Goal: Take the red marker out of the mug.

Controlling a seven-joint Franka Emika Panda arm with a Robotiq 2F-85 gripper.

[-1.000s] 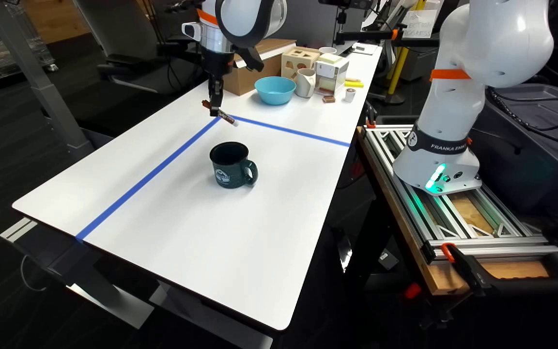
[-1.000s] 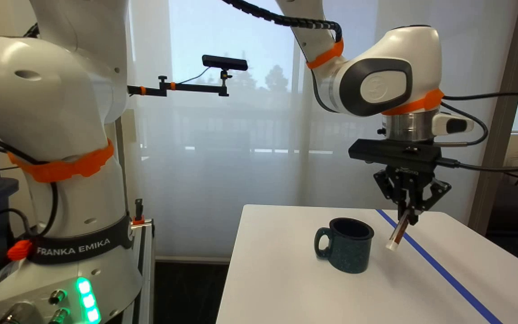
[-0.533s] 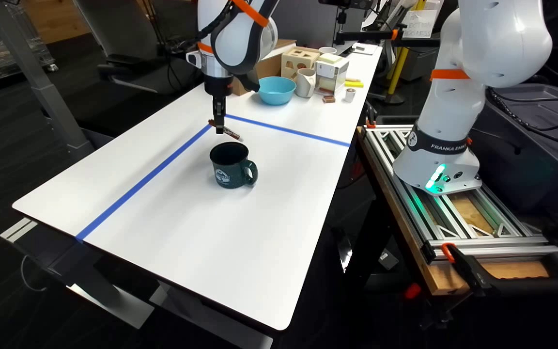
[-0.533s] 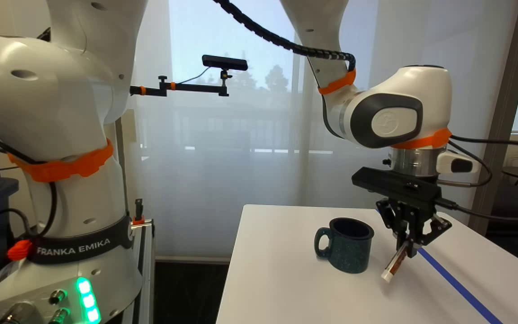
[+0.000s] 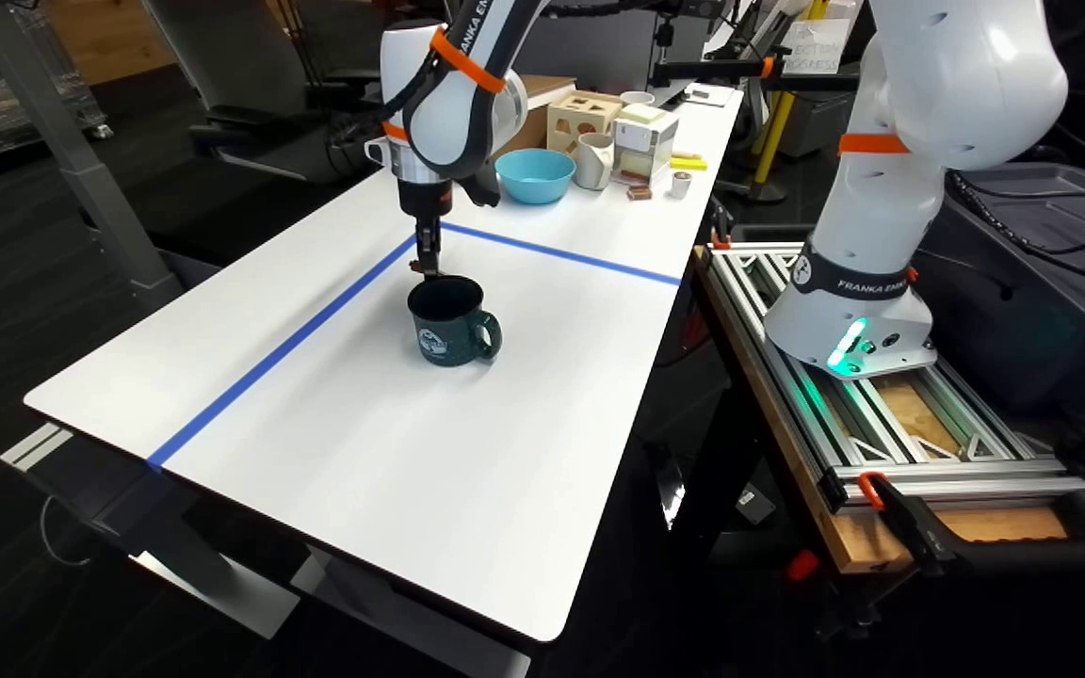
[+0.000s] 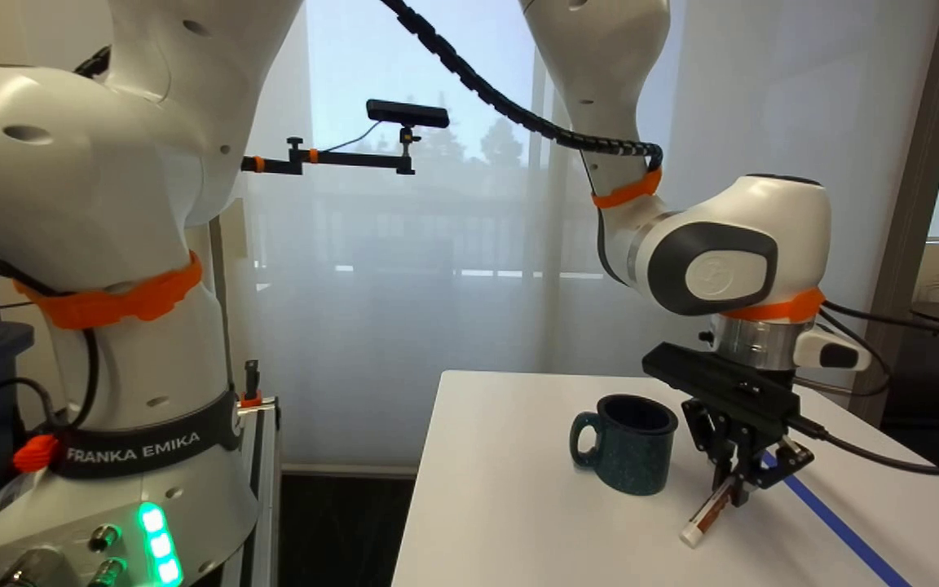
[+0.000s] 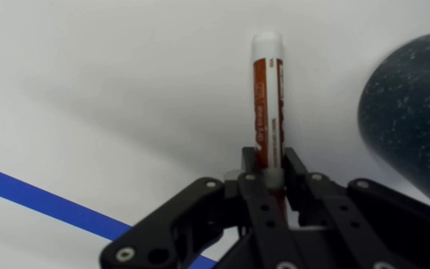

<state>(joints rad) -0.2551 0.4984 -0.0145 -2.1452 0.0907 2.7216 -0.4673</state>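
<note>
The red marker (image 7: 269,104) has a red label and a white end. My gripper (image 7: 270,160) is shut on it near its cap end, with a finger pad on each side. The marker also shows in both exterior views (image 6: 710,514) (image 5: 417,266), tilted, its white end low near the table; I cannot tell if it touches. It is outside the mug. The dark green-black mug (image 6: 637,456) stands upright beside the gripper (image 6: 732,487), and apart from it. In an exterior view the mug (image 5: 448,330) partly hides the marker. It shows at the right of the wrist view (image 7: 409,112).
Blue tape lines (image 5: 298,339) run across the white table (image 5: 392,452). At its far end stand a light blue bowl (image 5: 535,176), a beige mug (image 5: 593,160), a wooden shape box (image 5: 583,122) and a clear-sided box (image 5: 646,146). A chair (image 5: 222,85) stands beside the table.
My gripper has moved down toward the table with the marker held in it, beside the mug. The mug has not moved.
</note>
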